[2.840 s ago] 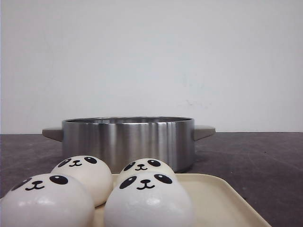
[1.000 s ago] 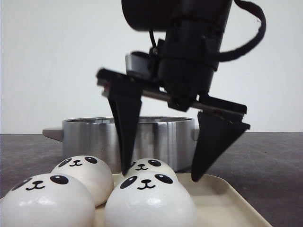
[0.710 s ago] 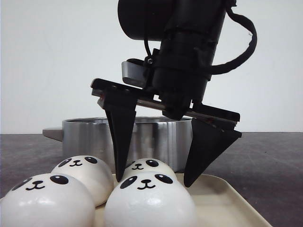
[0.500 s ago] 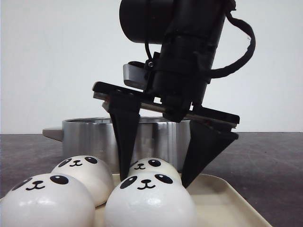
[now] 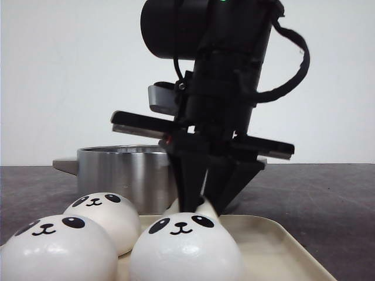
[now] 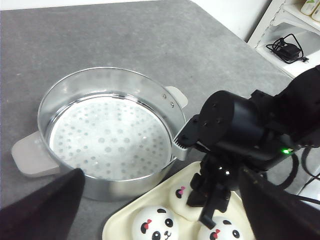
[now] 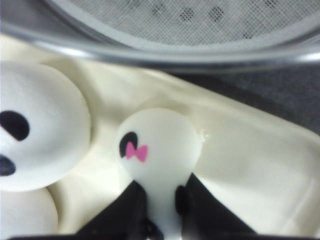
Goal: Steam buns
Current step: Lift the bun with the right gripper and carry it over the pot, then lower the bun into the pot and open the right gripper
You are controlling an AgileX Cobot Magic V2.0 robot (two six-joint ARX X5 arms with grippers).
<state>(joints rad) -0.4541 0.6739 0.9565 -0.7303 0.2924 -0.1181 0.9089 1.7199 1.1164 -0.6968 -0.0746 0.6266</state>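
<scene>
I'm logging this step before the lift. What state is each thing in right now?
Right gripper: shut on the squeezed bun.
Squeezed bun: pinched narrow between the fingers, on the tray.
Other buns: three, round and untouched on the tray.
Tray: flat on the table, by the steamer pot.
Steamer pot: uncovered, no buns inside.
Left gripper: open, holding nothing.

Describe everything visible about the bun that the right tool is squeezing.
The glossy white pinched bun sits at the back of the cream rectangular tray, near the steel steamer pot. The right tool has closed on it, pinching it narrow between the black fingers. One black eye and a pink bow show on it.
</scene>
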